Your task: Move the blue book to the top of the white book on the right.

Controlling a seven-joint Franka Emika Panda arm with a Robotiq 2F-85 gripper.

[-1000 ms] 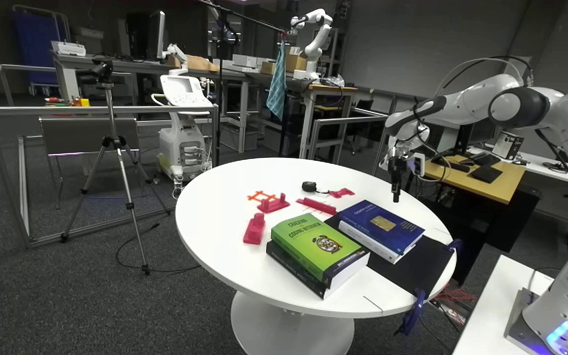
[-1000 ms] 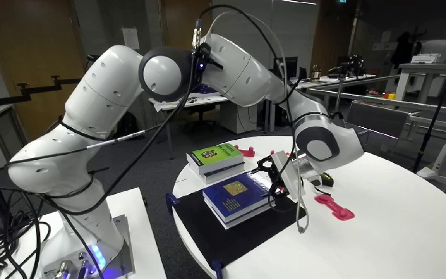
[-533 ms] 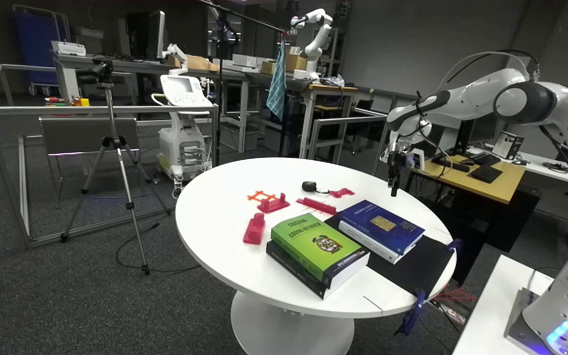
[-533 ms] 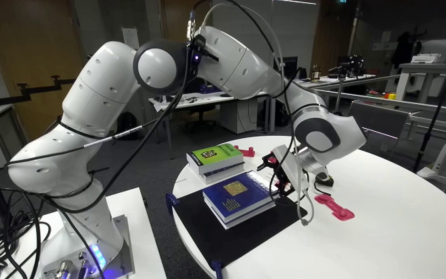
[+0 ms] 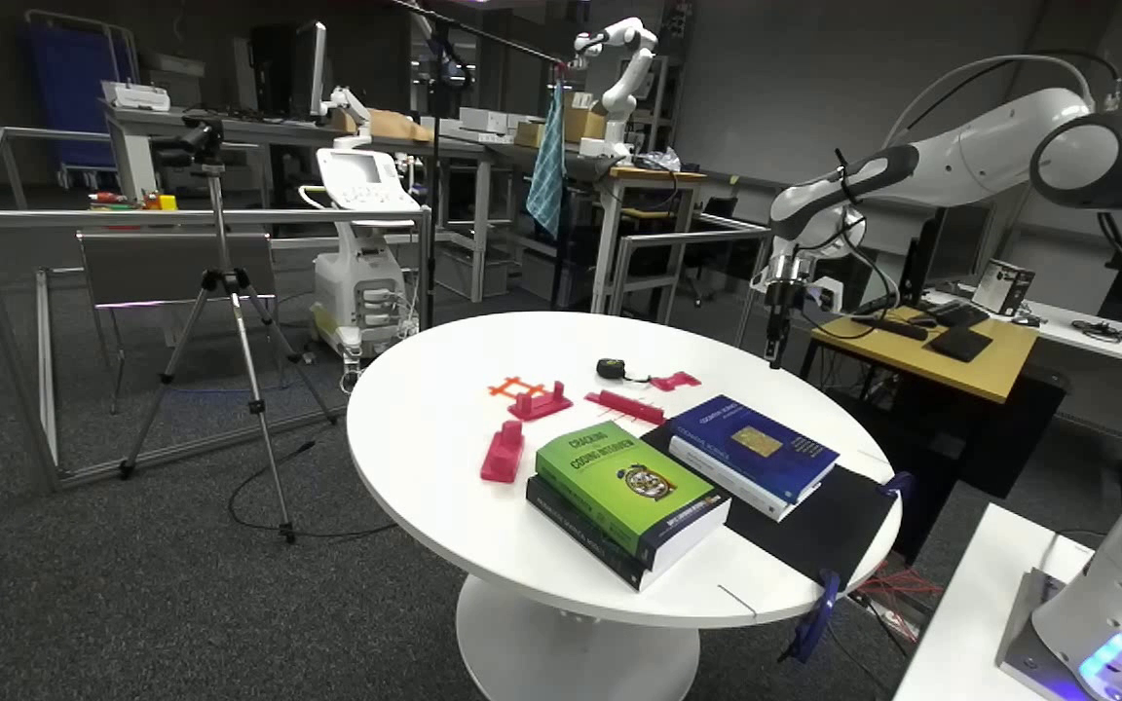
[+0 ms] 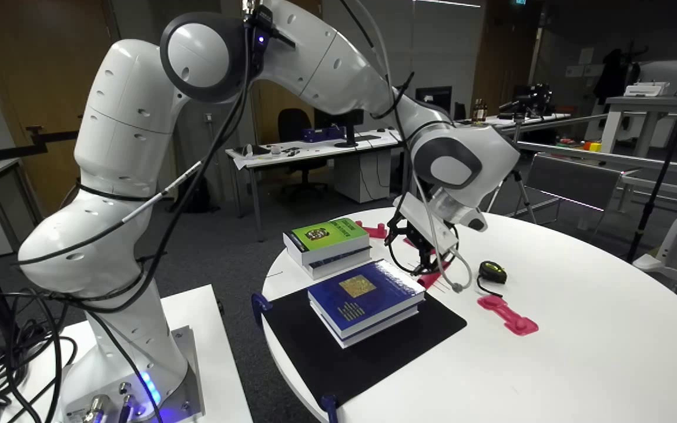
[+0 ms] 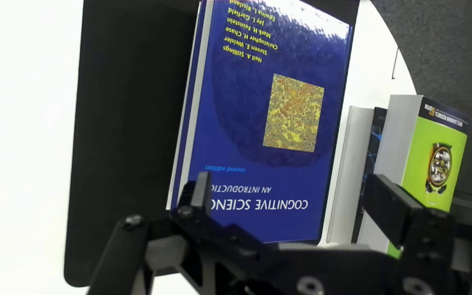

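Observation:
The blue book [image 5: 756,446] lies flat on top of the white book [image 5: 727,478], whose pale spine shows beneath it. Both rest on a black mat [image 5: 819,531], and the white book's cover is hidden. The blue book also shows in an exterior view [image 6: 368,294], with the white book's page edge [image 6: 382,324] below it, and in the wrist view [image 7: 240,135]. My gripper [image 7: 289,182] is open and empty. It hovers above the blue book's title end without touching. It also shows in both exterior views [image 5: 775,362] [image 6: 403,254].
A green book [image 5: 624,477] lies on a dark book [image 5: 585,531] beside the blue book. Several red plastic parts [image 5: 503,453] and a tape measure [image 5: 610,368] are on the round white table [image 5: 425,428]. Blue clamps [image 5: 819,613] hold the mat at the table edge.
My gripper has risen and drawn away from the book stack, staying open. The blue book and white book have not moved.

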